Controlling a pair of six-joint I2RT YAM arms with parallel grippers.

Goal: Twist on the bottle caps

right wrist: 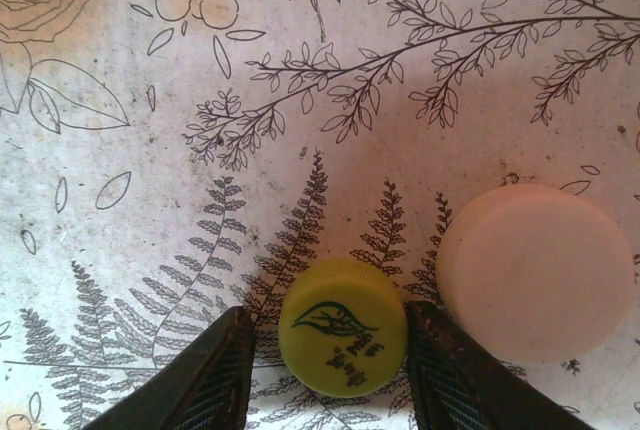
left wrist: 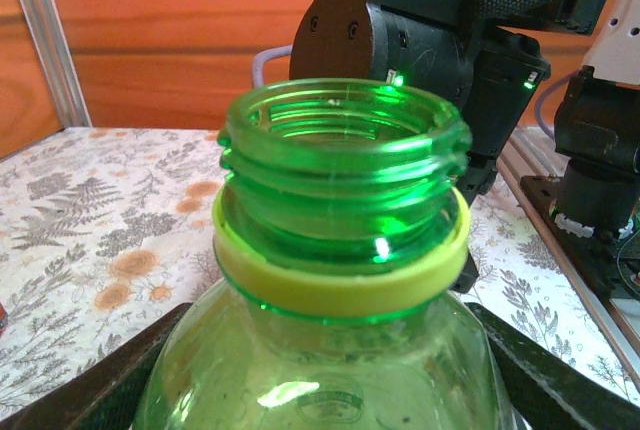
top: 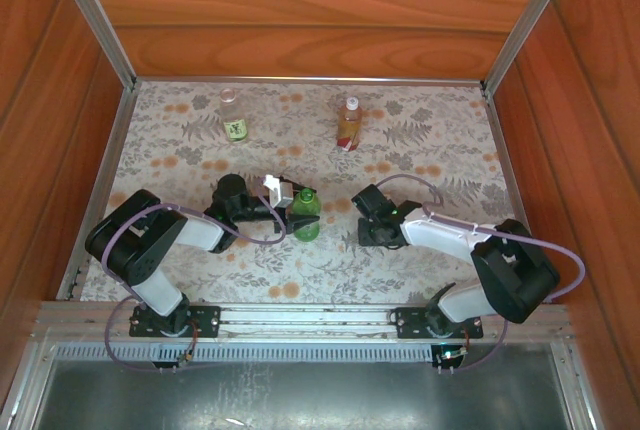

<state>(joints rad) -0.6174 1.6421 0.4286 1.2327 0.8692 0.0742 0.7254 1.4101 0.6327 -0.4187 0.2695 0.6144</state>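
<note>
Floral counter [top: 440, 150] between wooden walls: our left pincer [top: 296, 212] clamps the green bottle [left wrist: 340, 250] toward the near edge, its neck bare. Our right pincer [right wrist: 328, 322] stands parted around the yellow-green cap [right wrist: 342, 340], which lies flat and ungripped. We judge screwing hasn't begun.

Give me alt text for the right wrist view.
A yellow-green cap with a leaf print lies flat on the flowered tablecloth between the two dark fingers of the right gripper, one touching it, the other not quite. A pale cap lies close beside it, outside the fingers.

pale cap [right wrist: 535, 272] crowding jaws, tablecloth [right wrist: 300, 50] beyond bare
</note>
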